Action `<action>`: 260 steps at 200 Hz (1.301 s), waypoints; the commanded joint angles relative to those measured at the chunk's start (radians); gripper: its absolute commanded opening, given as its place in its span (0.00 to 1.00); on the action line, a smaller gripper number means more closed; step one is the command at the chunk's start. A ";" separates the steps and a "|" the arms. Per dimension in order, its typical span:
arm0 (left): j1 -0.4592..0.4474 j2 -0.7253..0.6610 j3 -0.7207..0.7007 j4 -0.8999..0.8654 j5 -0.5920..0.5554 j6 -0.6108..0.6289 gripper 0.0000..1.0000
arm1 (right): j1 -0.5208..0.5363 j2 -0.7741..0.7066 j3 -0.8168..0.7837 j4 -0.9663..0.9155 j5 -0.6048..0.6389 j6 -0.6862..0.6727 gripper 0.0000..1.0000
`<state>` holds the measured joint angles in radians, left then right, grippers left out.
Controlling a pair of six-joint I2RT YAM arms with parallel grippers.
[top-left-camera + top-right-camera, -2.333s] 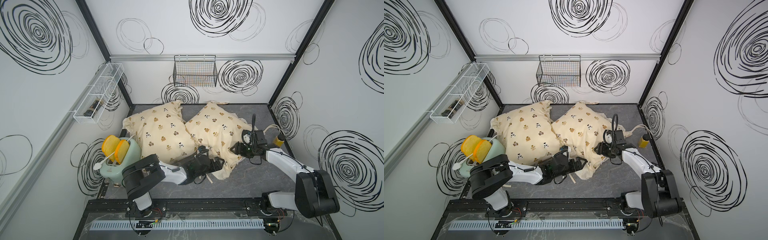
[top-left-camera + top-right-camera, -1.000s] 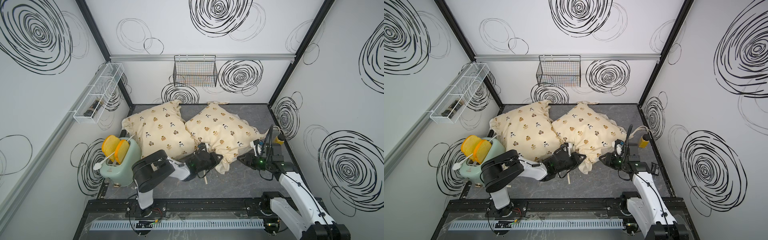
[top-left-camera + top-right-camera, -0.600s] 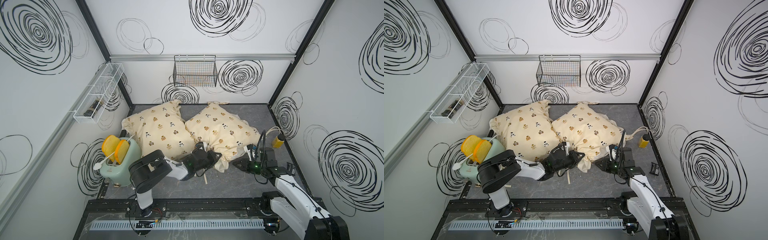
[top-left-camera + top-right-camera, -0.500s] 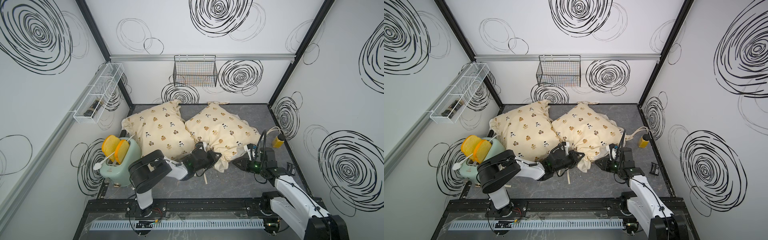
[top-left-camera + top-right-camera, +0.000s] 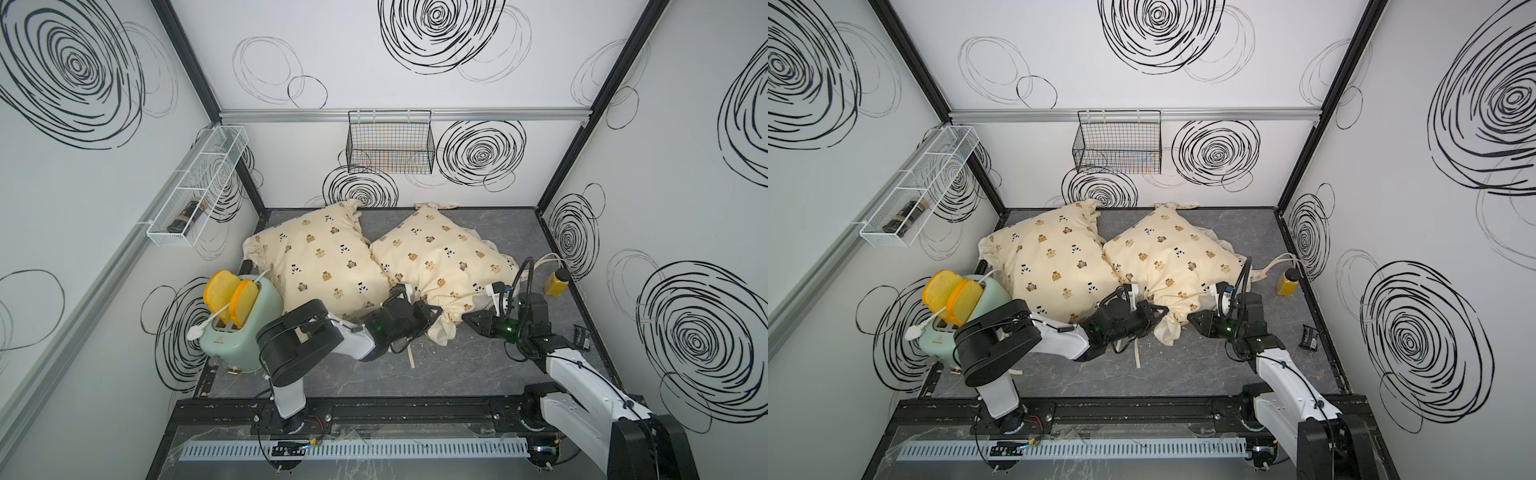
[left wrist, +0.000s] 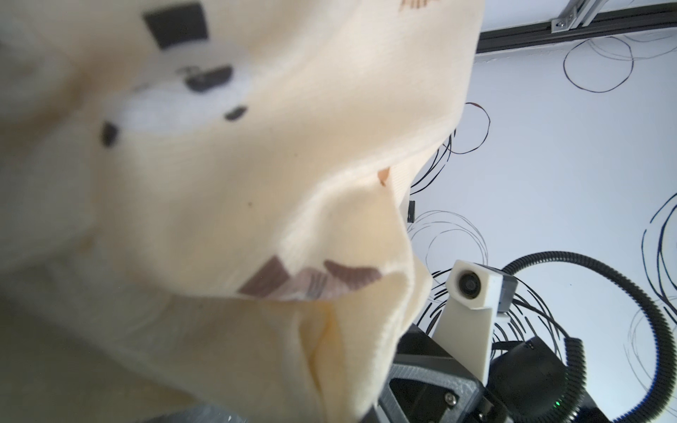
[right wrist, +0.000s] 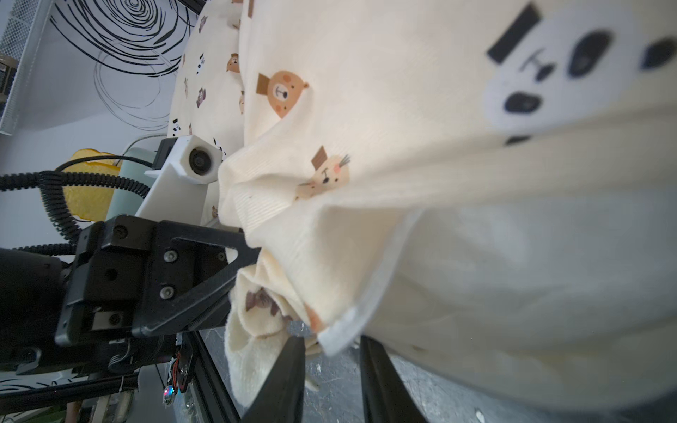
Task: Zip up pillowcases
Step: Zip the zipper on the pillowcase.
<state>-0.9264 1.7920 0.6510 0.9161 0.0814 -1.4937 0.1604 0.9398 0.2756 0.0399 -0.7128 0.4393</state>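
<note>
Change since a second ago: the right tool (image 5: 466, 319) has moved a little closer to the near corner of the right pillowcase (image 5: 436, 253). Its jaws stand apart. In the right wrist view a white-edged hem (image 7: 340, 329) hangs just over the gap and is not pinched. The left tool (image 5: 433, 313) stays clamped on the bunched near corner of that same pillowcase. The cover lies much as it did shortly before.

I judge that the right tool is placed to look for the zip pull. I cannot make out a slider in any view. The left pillowcase (image 5: 320, 257) lies toward the back left corner, held by neither tool and touching the right one.

Writing: the toaster (image 5: 232, 328) carries a small mark on its front, too small to read. The printed fabric shows no text.
</note>
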 commanded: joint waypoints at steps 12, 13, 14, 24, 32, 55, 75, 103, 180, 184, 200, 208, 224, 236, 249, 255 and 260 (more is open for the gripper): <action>0.015 -0.026 -0.011 0.062 -0.020 -0.016 0.05 | 0.007 0.038 0.013 0.027 -0.017 -0.014 0.39; 0.015 -0.026 -0.010 0.062 -0.020 -0.016 0.05 | 0.006 0.039 0.013 0.029 -0.018 -0.013 0.39; 0.015 -0.027 -0.010 0.063 -0.020 -0.016 0.05 | 0.006 0.040 0.012 0.029 -0.019 -0.013 0.39; 0.013 -0.028 -0.008 0.062 -0.021 -0.017 0.05 | 0.006 0.049 0.010 0.037 -0.026 -0.008 0.39; 0.014 -0.029 -0.008 0.060 -0.022 -0.016 0.05 | 0.007 0.053 0.007 0.047 -0.034 -0.001 0.38; 0.013 -0.026 -0.004 0.060 -0.022 -0.014 0.05 | 0.009 0.065 -0.005 0.086 -0.060 0.017 0.38; 0.012 -0.023 -0.002 0.064 -0.022 -0.014 0.05 | 0.014 0.071 -0.009 0.118 -0.066 0.031 0.36; 0.012 -0.019 -0.004 0.070 -0.023 -0.017 0.05 | 0.018 0.102 -0.005 0.129 -0.081 0.045 0.35; 0.013 -0.020 -0.007 0.073 -0.023 -0.019 0.05 | 0.034 0.127 0.003 0.119 -0.066 0.042 0.23; 0.012 -0.020 -0.007 0.074 -0.022 -0.019 0.05 | 0.033 0.123 0.003 0.115 -0.065 0.042 0.23; 0.016 -0.020 -0.011 0.072 -0.025 -0.019 0.05 | 0.033 0.108 -0.001 0.105 -0.059 0.042 0.22; 0.019 -0.019 -0.013 0.074 -0.026 -0.018 0.05 | 0.033 0.101 -0.004 0.098 -0.059 0.045 0.21; 0.025 -0.008 -0.017 0.075 -0.028 -0.020 0.05 | 0.032 0.092 -0.006 0.087 -0.060 0.051 0.19; 0.030 0.005 -0.026 0.103 -0.025 -0.032 0.05 | 0.034 0.088 -0.005 0.069 -0.059 0.051 0.14; 0.034 0.013 -0.034 0.120 -0.026 -0.042 0.05 | 0.034 0.088 -0.001 0.047 -0.046 0.049 0.10; 0.034 0.015 -0.036 0.121 -0.026 -0.042 0.05 | 0.034 0.089 -0.002 0.044 -0.045 0.050 0.07; 0.035 0.015 -0.036 0.121 -0.026 -0.041 0.05 | 0.034 0.090 -0.002 0.044 -0.045 0.050 0.05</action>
<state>-0.9100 1.7920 0.6304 0.9497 0.0814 -1.5059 0.1883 1.0386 0.2752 0.1249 -0.7666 0.4927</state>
